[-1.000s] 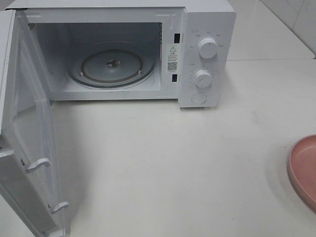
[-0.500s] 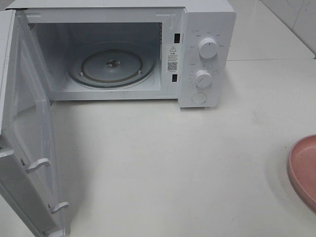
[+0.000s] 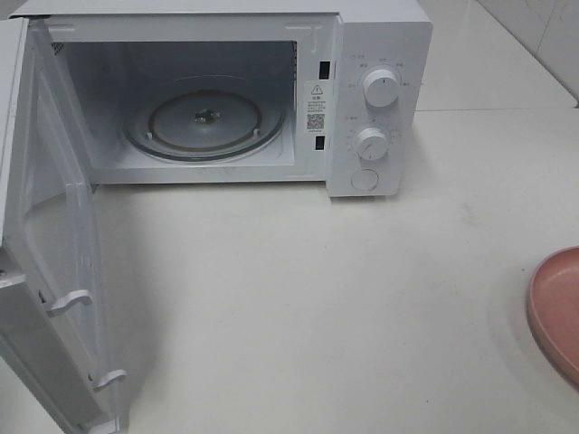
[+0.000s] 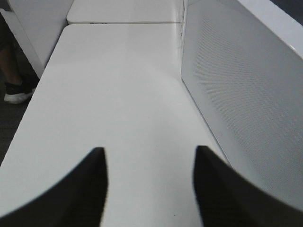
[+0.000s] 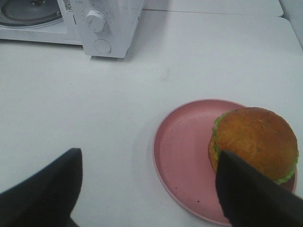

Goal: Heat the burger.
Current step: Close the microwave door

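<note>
Both claws apart and empty, burger (image 5: 254, 141) partly hidden behind right claw (image 5: 149, 187).

The burger (image 5: 255, 142) sits on the pink plate (image 5: 182, 151), off-center, away from the microwave (image 5: 102, 23).

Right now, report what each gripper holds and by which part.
Nothing is held. The left gripper is empty over the table; the right gripper stands open above the burger, not gripping it.

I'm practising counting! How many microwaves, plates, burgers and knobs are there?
Microwave: 1
Pink plate: 1
Burger: 1
Round knobs: 2, upper and lower
Total: 5
</note>
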